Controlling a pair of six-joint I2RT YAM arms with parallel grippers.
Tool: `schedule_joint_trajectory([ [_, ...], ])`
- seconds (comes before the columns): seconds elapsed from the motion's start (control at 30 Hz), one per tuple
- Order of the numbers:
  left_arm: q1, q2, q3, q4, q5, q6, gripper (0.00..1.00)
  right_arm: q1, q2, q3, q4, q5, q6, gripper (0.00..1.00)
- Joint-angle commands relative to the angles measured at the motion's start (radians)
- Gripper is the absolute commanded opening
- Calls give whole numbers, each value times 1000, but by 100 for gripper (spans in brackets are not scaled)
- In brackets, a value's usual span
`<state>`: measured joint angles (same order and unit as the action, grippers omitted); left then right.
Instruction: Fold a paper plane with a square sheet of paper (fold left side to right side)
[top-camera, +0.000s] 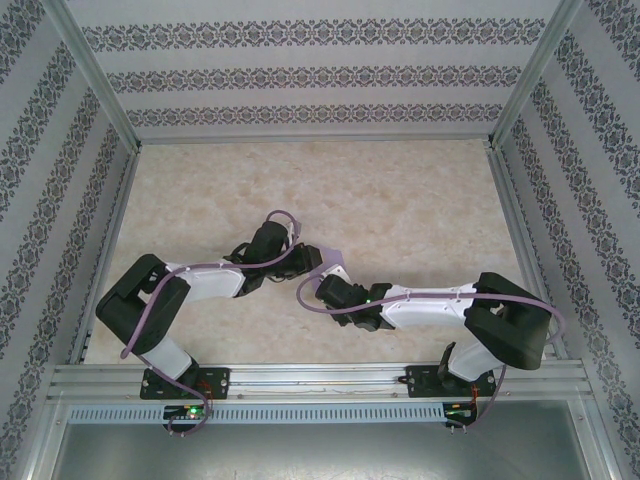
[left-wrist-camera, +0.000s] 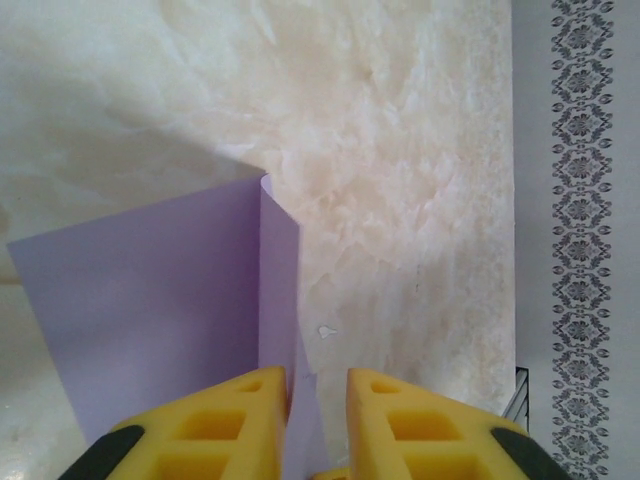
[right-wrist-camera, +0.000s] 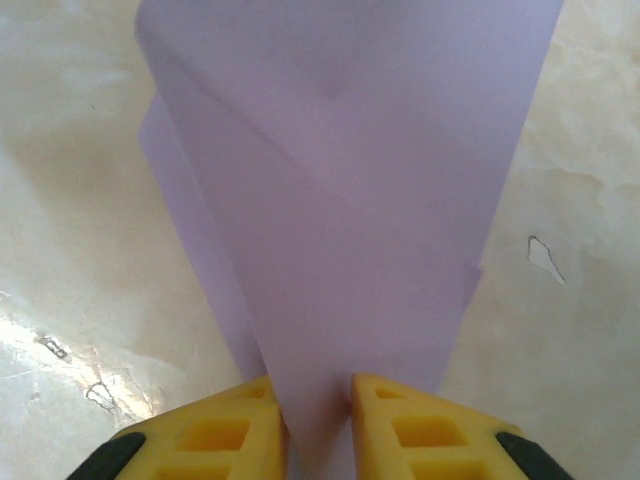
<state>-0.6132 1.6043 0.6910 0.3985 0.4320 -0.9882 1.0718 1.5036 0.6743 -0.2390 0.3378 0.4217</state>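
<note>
Left of the table's (top-camera: 420, 200) middle, my left gripper (left-wrist-camera: 305, 375) has its yellow fingers (left-wrist-camera: 250, 410) a little apart. A raised flap of the sheet of paper (left-wrist-camera: 150, 300) stands on edge in the gap, with bare table showing between it and one finger, so nothing is pinched there. The lavender sheet sits at the table's middle, part of it flat and part lifted. Just right of the middle, toward the table's near edge, my right gripper (right-wrist-camera: 312, 385) is closing on the sheet, which fills the space between its fingers and curls away in a loose fold.
</note>
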Motion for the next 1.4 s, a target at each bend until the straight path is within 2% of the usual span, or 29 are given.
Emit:
schedule_joint_trajectory([
  [0.0, 13, -42, -9, -46, -31, 20, 25, 12, 13, 19, -6, 23, 13, 18],
  [0.17, 52, -113, -64, -64, -31, 28, 27, 10, 3, 18, -6, 16, 17, 4],
  [0.3, 102, -213, -105, -139, -37, 59, 28, -6, -34, 8, 4, -24, 17, 0],
  [0.4, 131, -298, -125, -218, -38, 100, 30, -39, -72, -11, 36, -107, 16, 0],
  [0.57, 134, -389, -144, -320, -32, 160, 33, -137, -126, -64, 124, -351, 18, 0],
  [0.67, 134, -396, -180, -286, -6, 140, 33, -186, -132, -94, 172, -448, 22, 0],
  [0.83, 130, -386, -214, -253, 9, 118, 33, -218, -123, -116, 195, -484, 20, 0],
  [1.0, 116, -381, -217, -248, 16, 105, 33, -263, -119, -150, 258, -573, 43, 0],
  [1.37, 10, -246, -184, -130, -10, 51, 37, -344, -93, -210, 367, -743, 79, 0],
])
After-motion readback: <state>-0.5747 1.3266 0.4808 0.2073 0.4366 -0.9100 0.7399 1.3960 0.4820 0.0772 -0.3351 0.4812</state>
